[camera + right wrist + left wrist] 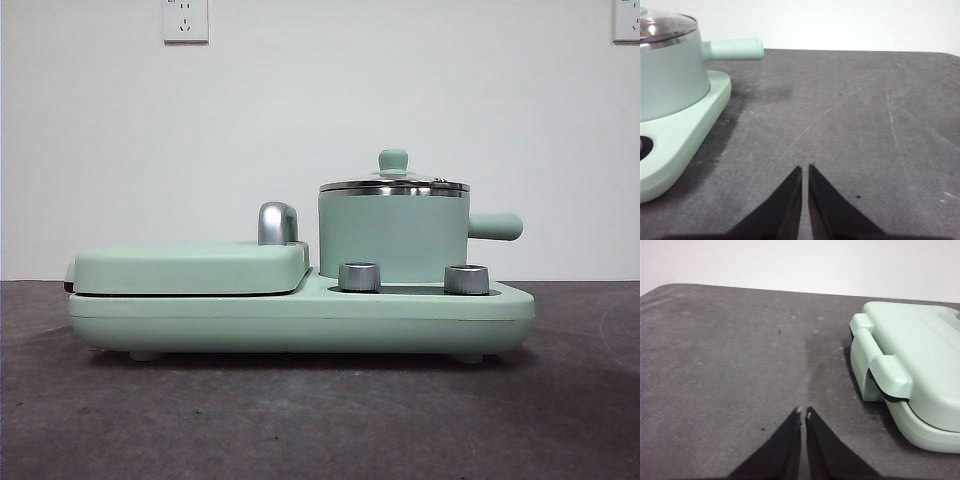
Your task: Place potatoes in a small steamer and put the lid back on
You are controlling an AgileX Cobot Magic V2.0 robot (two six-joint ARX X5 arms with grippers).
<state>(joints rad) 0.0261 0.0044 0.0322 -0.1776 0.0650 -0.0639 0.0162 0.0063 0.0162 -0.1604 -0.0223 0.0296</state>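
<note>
The lid sits closed on the small steamer, which stands on the mint-green cooker base beside the flat griddle cover. No potato is visible. Both the left gripper and right gripper hover over bare table, jaws nearly together, empty. The lid looks rigid, light and slick-rimmed; its small knob seems the best hold.

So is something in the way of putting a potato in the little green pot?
Yes: the lid sits on the small steamer, covering its opening. No potato shows in any view. Both grippers, left and right, hang away from the pot.
</note>
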